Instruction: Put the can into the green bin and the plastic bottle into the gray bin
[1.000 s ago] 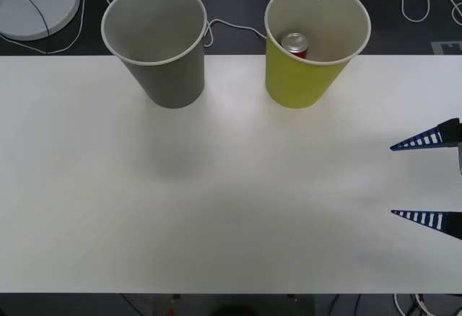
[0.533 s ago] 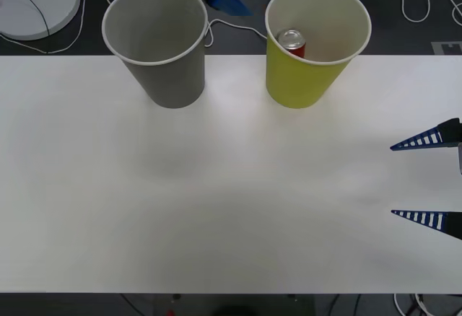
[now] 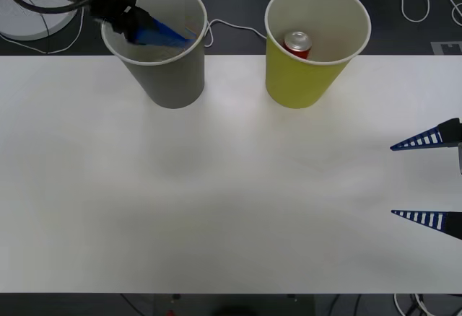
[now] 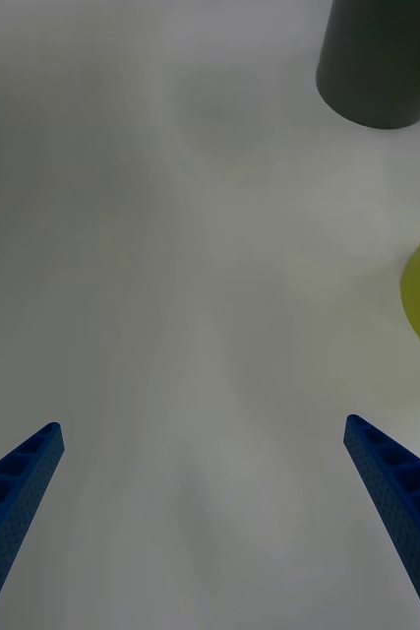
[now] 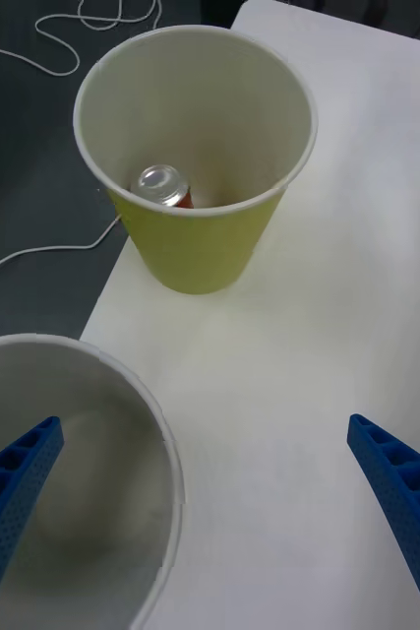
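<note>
The green bin (image 3: 299,78) stands at the table's far edge, right of centre, with the can (image 3: 297,42) upright inside it; the left wrist view shows the green bin (image 5: 205,251) and the can (image 5: 162,185) too. To its left stands the gray bin (image 3: 170,81). My left gripper (image 3: 170,9) hangs open over the gray bin's mouth, holding nothing, with the gray bin's rim (image 5: 131,379) under one finger. My right gripper (image 3: 393,180) waits open above the table's right edge, far from both bins. The plastic bottle is out of view.
The white table (image 3: 216,200) stretches bare in front of the bins. Behind its far edge lie a round white disc (image 3: 29,13) at the back left and white cables (image 3: 426,9) on the dark floor.
My left gripper has swung from above the green bin leftward to above the gray bin. The can, both bins and the right arm have not moved.
</note>
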Motion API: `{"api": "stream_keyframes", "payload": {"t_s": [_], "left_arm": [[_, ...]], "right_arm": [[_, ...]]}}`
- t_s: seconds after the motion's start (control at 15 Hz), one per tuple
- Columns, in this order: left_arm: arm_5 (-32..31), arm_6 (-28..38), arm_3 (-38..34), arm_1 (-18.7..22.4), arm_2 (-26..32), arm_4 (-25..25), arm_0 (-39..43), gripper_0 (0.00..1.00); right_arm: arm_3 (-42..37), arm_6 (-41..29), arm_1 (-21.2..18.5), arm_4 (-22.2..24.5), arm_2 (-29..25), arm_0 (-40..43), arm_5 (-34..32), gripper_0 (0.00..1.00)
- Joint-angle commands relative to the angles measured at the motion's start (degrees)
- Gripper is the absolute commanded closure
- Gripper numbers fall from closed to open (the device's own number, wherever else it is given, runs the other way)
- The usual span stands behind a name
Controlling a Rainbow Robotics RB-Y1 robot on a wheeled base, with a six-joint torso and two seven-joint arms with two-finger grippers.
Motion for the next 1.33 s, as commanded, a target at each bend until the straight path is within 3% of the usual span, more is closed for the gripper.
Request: {"api": "stream_keyframes", "payload": {"t_s": [0.07, 0.6, 1.33], "left_arm": [[-0.05, -6.07, -1.94, 0.25, 6.28, 0.4, 8.13, 0.0], [-0.22, -25.93, -2.99, 0.34, 18.5, 3.12, 26.24, 0.0], [-8.75, -48.17, -2.99, 0.34, 32.47, 7.43, 42.58, 0.0]], "right_arm": [[0.0, 0.0, 0.0, 0.0, 0.0, 0.0, 0.0, 0.0], [0.0, 0.0, 0.0, 0.0, 0.0, 0.0, 0.0, 0.0], [0.0, 0.0, 0.0, 0.0, 0.0, 0.0, 0.0, 0.0]]}}
